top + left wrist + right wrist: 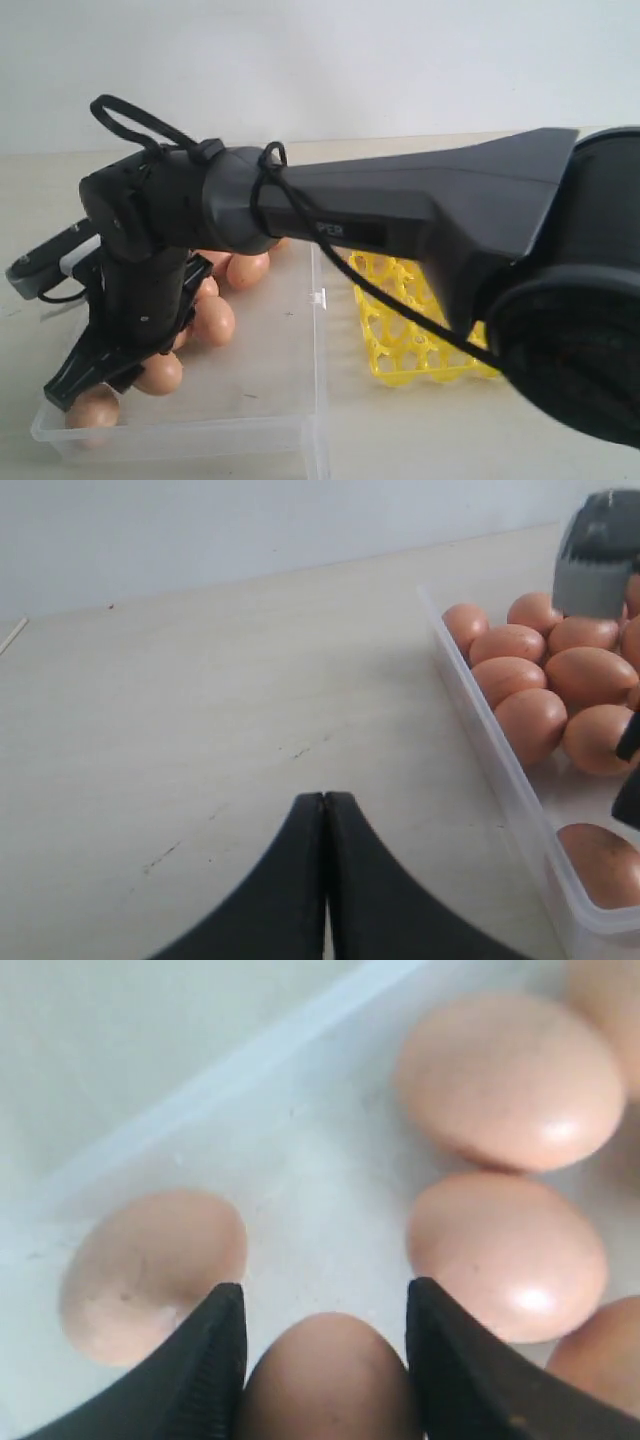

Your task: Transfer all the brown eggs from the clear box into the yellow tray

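**A:** Exterior view first. Where is everything?

**B:** The smooth matte orange-brown oval eggs point(212, 320) lie bunched in the left part of the large shallow transparent plastic box point(200, 432). The bright yellow plastic lattice egg tray point(425, 376) sits just beside the box on its right, and every cell I can see is empty. The right gripper point(92, 385) reaches across and down into the box's near corner, with its black fingers astride an egg. The arm hides much of the cluster.

**A:** And the left wrist view?

**B:** The left gripper point(325, 810) hangs over the pale bare table point(200, 700), outside the box wall. Its fingers are pressed together on nothing. This view also shows eggs packed along that wall, which the arm covers in the exterior view.

**A:** The right wrist view?

**B:** It gives what neither of the others can. One brown egg point(325, 1380) fills the gap between the two ribbed pads point(215, 1360), and both pads touch its flanks. I read that as clamped on it. I can't tell whether it is off the box floor. Another egg lies just beside one finger, towards the wall, and others are close on the opposite side.

**A:** How will it handle?

**B:** My guess is light and rigid, but thin-shelled and slick. Its curve could let it squirt out of the pads. I'd hold it across the widest middle with gentle pressure, lift it straight clear of its neighbours, and lower it into a cell without dropping it.
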`<state>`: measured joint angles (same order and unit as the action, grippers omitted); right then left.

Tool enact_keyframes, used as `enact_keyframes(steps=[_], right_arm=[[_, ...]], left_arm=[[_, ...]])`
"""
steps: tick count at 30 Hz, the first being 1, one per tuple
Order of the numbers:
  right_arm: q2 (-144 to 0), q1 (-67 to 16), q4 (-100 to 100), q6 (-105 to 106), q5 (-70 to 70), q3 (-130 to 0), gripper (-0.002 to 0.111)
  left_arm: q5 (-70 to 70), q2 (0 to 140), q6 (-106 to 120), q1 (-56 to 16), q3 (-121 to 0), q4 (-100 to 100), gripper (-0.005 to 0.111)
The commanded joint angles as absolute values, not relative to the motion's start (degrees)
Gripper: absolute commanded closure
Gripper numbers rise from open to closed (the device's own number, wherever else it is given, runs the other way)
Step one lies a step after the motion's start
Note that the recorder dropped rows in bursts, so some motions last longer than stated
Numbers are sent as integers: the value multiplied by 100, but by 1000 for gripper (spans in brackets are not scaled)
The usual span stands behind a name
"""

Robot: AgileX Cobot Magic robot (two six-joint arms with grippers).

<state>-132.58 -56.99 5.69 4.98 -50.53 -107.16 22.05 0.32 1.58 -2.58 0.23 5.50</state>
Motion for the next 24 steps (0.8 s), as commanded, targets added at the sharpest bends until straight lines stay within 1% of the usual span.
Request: enact_keyframes(steps=[1,8,13,18,21,24], right_arm=[[-12499,-5617,518,558,-3928,-9903,108],[-11123,-5516,1020,558,-1780,-7756,108],[-10062,-5268,1366,600,-322,-6342,108],[-9044,-4730,2054,1370,866,-5023,108],[-8492,-4349,2606,1919,1483,-4432,108],[-8163,-3846,2580,1994,1930,-3999,108]], left_arm=[[2169,0,128,-286,0,544,107],[2169,0,128,-286,0,544,107],[2169,0,128,-286,0,544,107],[2169,0,128,-286,0,544,107],[2169,0,128,-286,0,544,107],[2169,0,128,-286,0,544,107]])
